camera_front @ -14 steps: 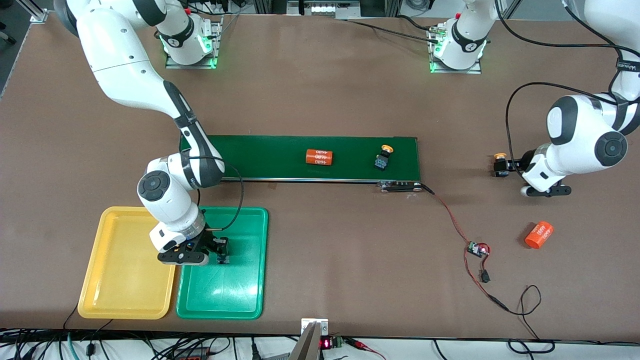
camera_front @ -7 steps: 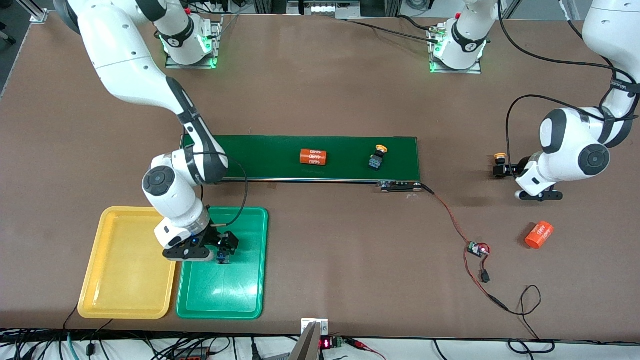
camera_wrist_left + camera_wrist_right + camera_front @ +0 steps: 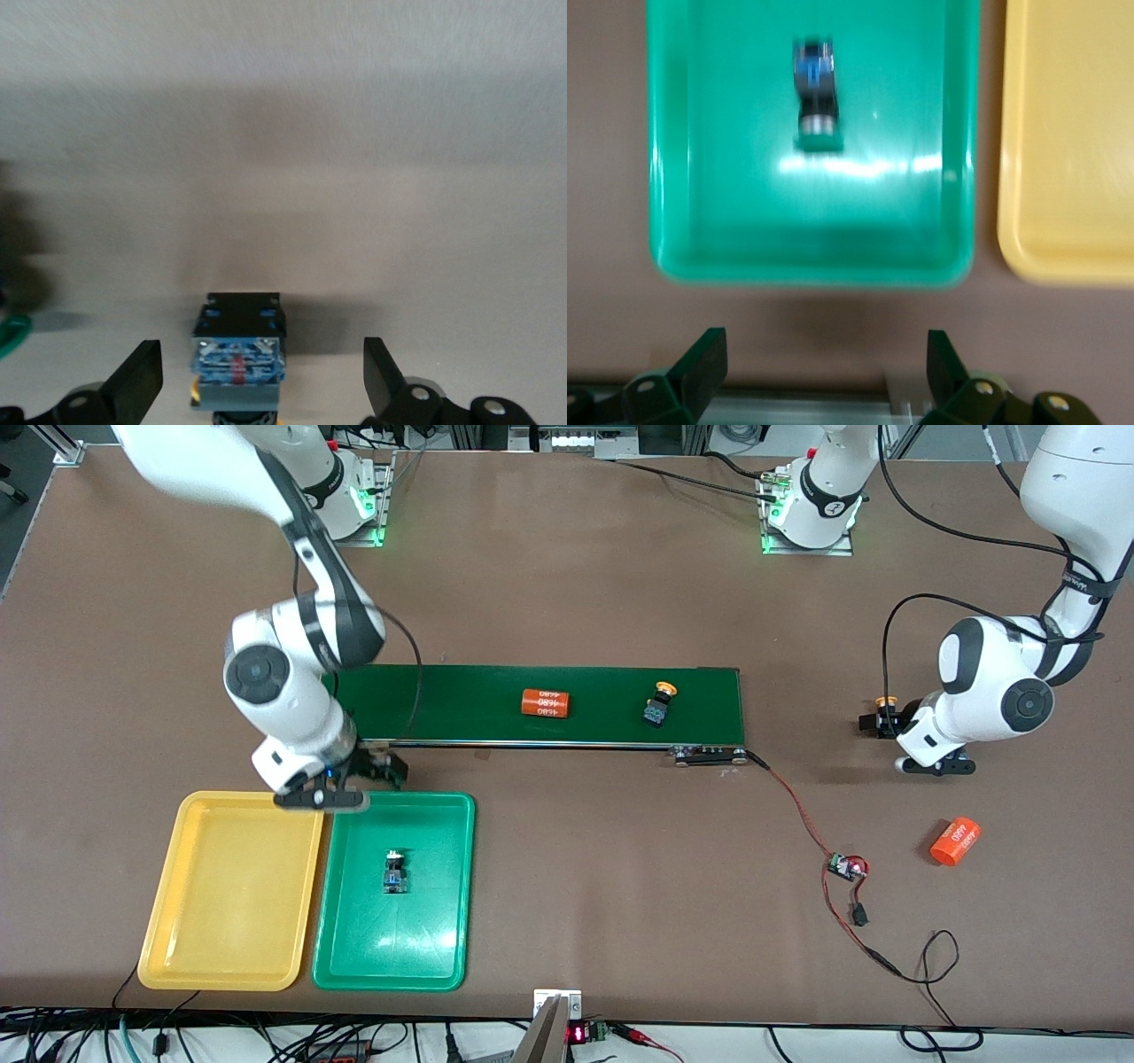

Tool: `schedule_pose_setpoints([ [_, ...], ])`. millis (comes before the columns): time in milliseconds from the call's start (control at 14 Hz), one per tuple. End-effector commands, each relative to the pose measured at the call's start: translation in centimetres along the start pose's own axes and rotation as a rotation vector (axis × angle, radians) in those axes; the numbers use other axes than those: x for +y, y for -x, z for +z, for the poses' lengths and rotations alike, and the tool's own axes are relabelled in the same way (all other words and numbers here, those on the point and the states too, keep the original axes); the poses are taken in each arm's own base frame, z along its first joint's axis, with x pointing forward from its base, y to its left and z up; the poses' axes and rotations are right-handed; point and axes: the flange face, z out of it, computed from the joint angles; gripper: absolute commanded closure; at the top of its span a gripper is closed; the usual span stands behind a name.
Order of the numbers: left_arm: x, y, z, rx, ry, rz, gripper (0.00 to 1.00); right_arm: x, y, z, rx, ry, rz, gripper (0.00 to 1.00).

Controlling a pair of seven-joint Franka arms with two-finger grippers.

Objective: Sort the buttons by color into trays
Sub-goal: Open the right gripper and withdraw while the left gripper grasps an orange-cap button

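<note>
A green-capped button (image 3: pixel 394 871) lies in the green tray (image 3: pixel 443 948), also seen in the right wrist view (image 3: pixel 815 88). My right gripper (image 3: pixel 376 772) is open and empty over the table strip between the belt and the green tray (image 3: pixel 682 177); its jaws (image 3: pixel 824 372) stand wide apart. The yellow tray (image 3: pixel 221 903) beside it holds nothing. A yellow-capped button (image 3: pixel 658 707) lies on the belt. Another yellow-capped button (image 3: pixel 884 705) stands on the table at the left arm's end. My left gripper (image 3: pixel 879 728) is open around it (image 3: pixel 239 354), fingers (image 3: pixel 142 381) clear of its sides.
The long dark-green conveyor belt (image 3: pixel 461 691) carries an orange cylinder (image 3: pixel 544 703). A second orange cylinder (image 3: pixel 956 841) lies on the table nearer the front camera than the left gripper. A red-black cable with a small board (image 3: pixel 846 865) runs from the belt's end.
My right gripper let go of the green-capped button in the green tray, rose and drew back toward the belt. My left gripper came down around its button. The belt's items drifted toward the right arm's end.
</note>
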Motion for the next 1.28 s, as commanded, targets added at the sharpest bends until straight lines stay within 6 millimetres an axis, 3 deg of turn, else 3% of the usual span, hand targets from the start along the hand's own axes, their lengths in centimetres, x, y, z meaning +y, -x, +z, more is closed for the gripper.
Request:
schedule_pose_setpoints([
  [0, 0.0, 0.8, 0.6, -0.004, -0.011, 0.030, 0.34, 0.0, 6.1, -2.2, -0.049, 0.007, -0.009, 0.00],
  [71, 0.1, 1.1, 0.4, -0.008, -0.014, 0.036, 0.61, -0.3, 7.4, -2.8, -0.050, 0.010, 0.007, 0.00],
  [142, 0.0, 1.2, -0.7, 0.001, -0.024, 0.031, 0.81, -0.9, 8.7, -3.1, -0.053, 0.010, 0.052, 0.00],
  [214, 0.0, 1.1, -1.3, -0.001, -0.030, 0.032, 0.93, -1.7, 9.7, -3.6, -0.052, 0.009, 0.086, 0.00],
  [285, 0.0, 1.1, -1.7, 0.006, -0.033, 0.034, 1.00, -2.4, 10.7, -3.7, -0.053, 0.012, 0.107, 0.00],
  [427, 0.0, 0.9, -1.8, 0.012, -0.034, 0.036, 1.00, -3.7, 11.8, -3.4, -0.074, 0.020, 0.123, 0.00],
  [570, 0.4, 0.7, -3.6, 0.036, -0.051, 0.046, 1.00, -4.9, 11.5, -3.1, -0.070, 0.014, 0.166, 0.00],
  [641, 1.6, 0.7, -4.4, 0.043, -0.061, 0.069, 1.00, -5.7, 11.5, -2.8, -0.071, 0.010, 0.154, 0.00],
  [855, 9.4, 1.8, -7.7, 0.004, -0.104, 0.173, 1.00, -6.9, 11.4, -1.7, -0.045, -0.019, 0.140, 0.00],
  [926, 12.9, 2.2, -8.7, 0.016, -0.093, 0.170, 1.00, -7.7, 11.7, -0.9, -0.048, -0.023, 0.126, 0.00],
  [1211, 23.0, 3.3, -11.3, 0.053, 0.014, 0.109, 1.00, -7.7, 11.7, -0.4, -0.049, -0.021, 0.105, 0.00],
])
